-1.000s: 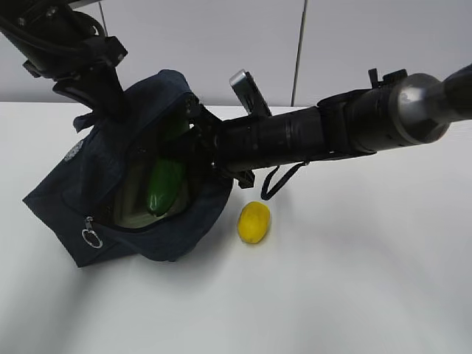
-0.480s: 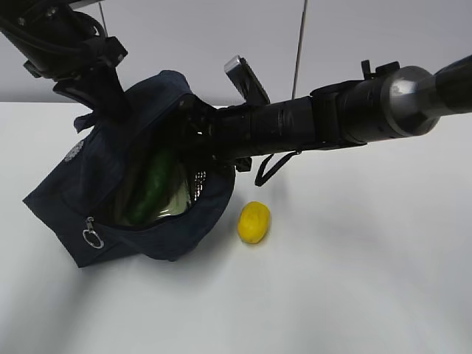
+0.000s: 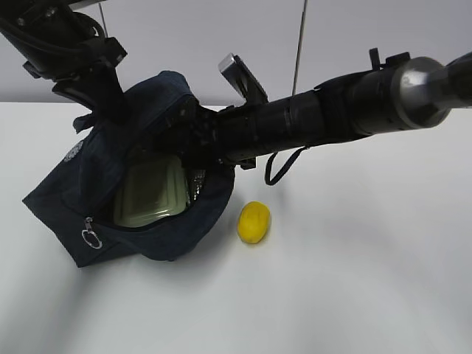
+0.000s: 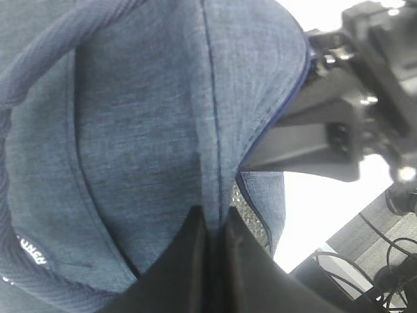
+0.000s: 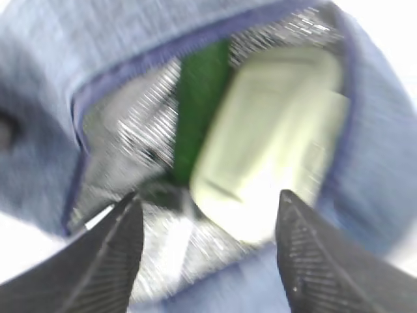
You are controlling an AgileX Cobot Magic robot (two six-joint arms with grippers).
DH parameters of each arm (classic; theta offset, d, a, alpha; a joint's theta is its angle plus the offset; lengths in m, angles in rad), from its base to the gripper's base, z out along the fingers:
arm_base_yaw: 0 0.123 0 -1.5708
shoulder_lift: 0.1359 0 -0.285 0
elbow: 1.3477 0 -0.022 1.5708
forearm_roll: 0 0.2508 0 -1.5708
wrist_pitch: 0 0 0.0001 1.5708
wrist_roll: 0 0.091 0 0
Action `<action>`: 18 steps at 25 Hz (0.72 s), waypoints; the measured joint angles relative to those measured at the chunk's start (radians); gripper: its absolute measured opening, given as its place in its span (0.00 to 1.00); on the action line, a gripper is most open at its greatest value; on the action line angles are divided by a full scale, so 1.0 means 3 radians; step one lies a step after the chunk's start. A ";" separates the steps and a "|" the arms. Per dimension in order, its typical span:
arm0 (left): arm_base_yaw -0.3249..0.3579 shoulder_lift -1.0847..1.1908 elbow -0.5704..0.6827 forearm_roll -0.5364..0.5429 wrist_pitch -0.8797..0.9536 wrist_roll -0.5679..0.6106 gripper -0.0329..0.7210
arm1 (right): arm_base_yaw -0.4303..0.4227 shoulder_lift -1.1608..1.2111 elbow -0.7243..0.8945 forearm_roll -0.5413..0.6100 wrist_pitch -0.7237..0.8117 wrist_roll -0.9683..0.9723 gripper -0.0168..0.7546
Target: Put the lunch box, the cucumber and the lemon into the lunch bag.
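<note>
Right hand (image 5: 205, 254) is gaping empty at the lunch bag (image 3: 88, 184) mouth; cucumber (image 5: 199, 111) is lying lengthwise beyond it, beside the lunch box (image 5: 273, 137). Left hand (image 4: 212, 261) is pinching bag fabric. Lemon (image 3: 254, 222) is sitting on the counter (image 3: 354, 280), below the right arm.

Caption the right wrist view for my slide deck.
Open jaws above the lunch bag, cucumber beside lunch box inside.

Blue fabric fills almost the whole picture: the bag (image 4: 143, 130), seen from very close, with a seam running down its middle and a corded handle (image 4: 39, 65) arcing over the upper left. At the bottom, the left end effector (image 4: 214, 244) has its two dark fingers (image 4: 186, 261) pressed together, pinching the fabric right at that seam. Upper right, black parts of the other arm (image 4: 345, 111) sit against the bag's edge, with white worktop (image 4: 319, 202) below.
</note>
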 joint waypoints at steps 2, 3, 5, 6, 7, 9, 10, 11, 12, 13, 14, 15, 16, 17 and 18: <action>0.0000 0.0000 0.0000 0.0000 0.0002 0.0000 0.04 | -0.0040 -0.0102 0.0000 -0.0282 0.0032 0.0120 0.66; 0.0000 0.0000 0.0000 0.0000 0.0008 0.0000 0.04 | -0.0056 -0.0152 0.0000 -0.0414 0.0045 0.0193 0.65; 0.0000 0.0000 0.0000 0.0000 0.0008 0.0005 0.04 | -0.0108 -0.0278 0.0000 -0.0777 0.0060 0.0363 0.64; 0.0000 0.0000 0.0000 0.0000 0.0008 0.0005 0.04 | -0.0135 -0.0342 0.0000 -0.0948 0.0074 0.0476 0.64; 0.0000 0.0000 0.0000 0.0000 0.0008 0.0005 0.04 | -0.0154 -0.0395 0.0000 -0.1163 0.0082 0.0599 0.64; 0.0000 0.0000 0.0000 0.0000 0.0008 0.0005 0.04 | -0.0173 -0.0521 0.0000 -0.1612 0.0096 0.0844 0.64; 0.0000 0.0000 0.0000 0.0006 0.0008 0.0005 0.04 | -0.0176 -0.0573 0.0000 -0.1799 0.0102 0.0982 0.64; 0.0000 0.0000 0.0000 0.0006 0.0008 0.0005 0.04 | -0.0182 -0.0630 0.0000 -0.2014 0.0109 0.1111 0.64; 0.0000 0.0000 0.0000 0.0006 0.0008 0.0005 0.04 | -0.0182 -0.0683 0.0000 -0.2210 0.0128 0.1218 0.64; 0.0000 0.0000 0.0000 0.0020 0.0008 0.0005 0.04 | -0.0182 -0.0729 0.0000 -0.2365 0.0143 0.1347 0.64; 0.0000 0.0000 0.0000 0.0026 0.0010 0.0005 0.04 | -0.0182 -0.0759 0.0000 -0.2542 0.0167 0.1477 0.64; 0.0000 0.0000 0.0000 0.0040 0.0016 0.0005 0.04 | -0.0182 -0.0788 0.0000 -0.2709 0.0184 0.1583 0.64; 0.0000 0.0000 0.0000 0.0046 0.0015 0.0005 0.04 | -0.0182 -0.0800 0.0000 -0.2850 0.0203 0.1703 0.64; 0.0000 0.0000 0.0000 0.0053 0.0015 0.0005 0.04 | -0.0182 -0.0803 0.0000 -0.2945 0.0216 0.1800 0.64; 0.0000 0.0000 0.0000 0.0053 0.0015 0.0005 0.04 | -0.0182 -0.0803 0.0000 -0.3058 0.0239 0.1890 0.64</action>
